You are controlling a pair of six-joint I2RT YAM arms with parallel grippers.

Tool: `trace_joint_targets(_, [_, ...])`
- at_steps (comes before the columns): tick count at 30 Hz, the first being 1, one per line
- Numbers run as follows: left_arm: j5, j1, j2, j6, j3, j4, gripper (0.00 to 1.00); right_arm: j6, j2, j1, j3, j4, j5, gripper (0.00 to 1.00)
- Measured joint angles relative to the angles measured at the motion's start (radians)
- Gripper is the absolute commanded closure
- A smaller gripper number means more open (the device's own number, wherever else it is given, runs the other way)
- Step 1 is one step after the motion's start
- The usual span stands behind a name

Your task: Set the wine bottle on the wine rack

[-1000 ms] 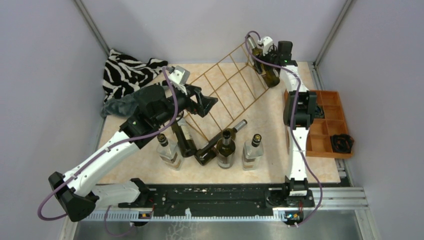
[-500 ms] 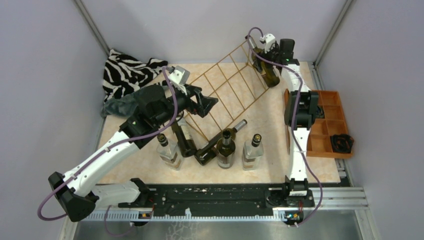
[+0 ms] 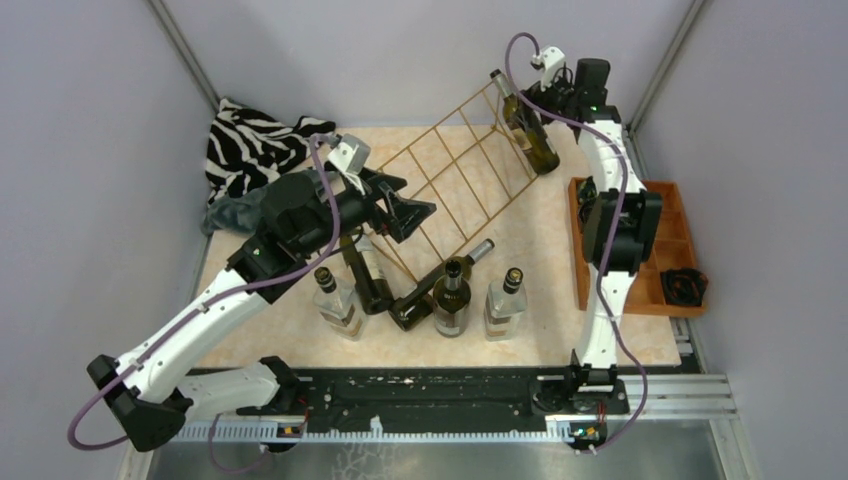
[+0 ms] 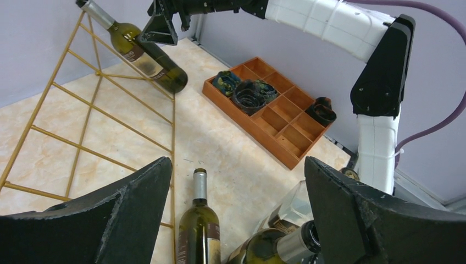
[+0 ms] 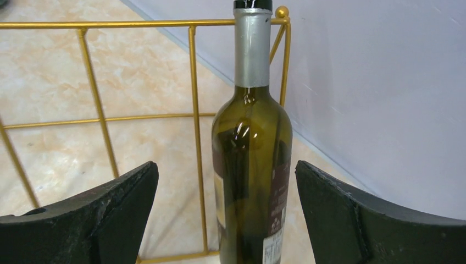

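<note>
Dark green wine bottle (image 5: 251,154) leans neck-up on gold wine rack (image 5: 194,82).

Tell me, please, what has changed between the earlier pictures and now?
The right gripper opened, let go of the wine bottle and drew back a little toward the far right corner. The bottle stays lying on the wine rack. The left gripper stays open beside the rack, barely shifted. The other bottles have not moved.

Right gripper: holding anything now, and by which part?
Nothing: the right gripper stands open, clear of the dark green glass wine bottle on the gold wire rack.
</note>
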Motion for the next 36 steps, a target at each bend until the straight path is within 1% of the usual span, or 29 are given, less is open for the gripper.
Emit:
trace_joint_targets(5, [0.06, 0.0, -0.008, -0.028, 0.011, -0.003, 0.01, -0.007, -0.144, -0.021, -0.106, -0.057, -0.024, 0.06])
trace_joint_targets(7, [0.08, 0.0, -0.013, -0.044, 0.019, -0.009, 0.01, -0.006, -0.231, -0.027, -0.172, -0.087, -0.043, 0.06])
trace_joint_targets(10, [0.106, 0.0, -0.03, -0.071, 0.023, -0.011, 0.01, 0.002, -0.38, -0.029, -0.285, -0.111, -0.075, 0.05])
trace_joint_targets(16, [0.146, 0.0, -0.088, -0.126, 0.034, -0.048, 0.01, 0.067, -0.738, -0.028, -0.576, -0.114, -0.189, 0.04])
trace_joint_targets(20, [0.176, 0.0, -0.126, -0.173, 0.048, -0.072, 0.04, 0.122, -0.957, -0.028, -0.78, -0.113, -0.273, 0.04])
trace_joint_targets(22, [0.196, 0.0, -0.138, -0.193, 0.057, -0.087, 0.07, 0.129, -1.03, -0.027, -0.839, -0.141, -0.298, 0.03])
trace_joint_targets(26, [0.258, 0.0, -0.14, -0.232, 0.069, -0.111, 0.13, 0.121, -1.132, -0.027, -0.911, -0.194, -0.304, 0.01])
trace_joint_targets(30, [0.305, -0.019, -0.104, -0.248, 0.095, -0.137, 0.14, 0.107, -1.203, -0.03, -0.96, -0.23, -0.281, 0.02])
trace_joint_targets(33, [0.307, -0.077, -0.061, -0.24, 0.138, -0.163, 0.14, 0.11, -1.233, -0.053, -1.011, -0.228, -0.275, 0.02])
trace_joint_targets(36, [0.266, -0.195, 0.009, -0.198, 0.22, -0.192, 0.13, 0.124, -1.235, -0.091, -1.055, -0.22, -0.274, 0.01])
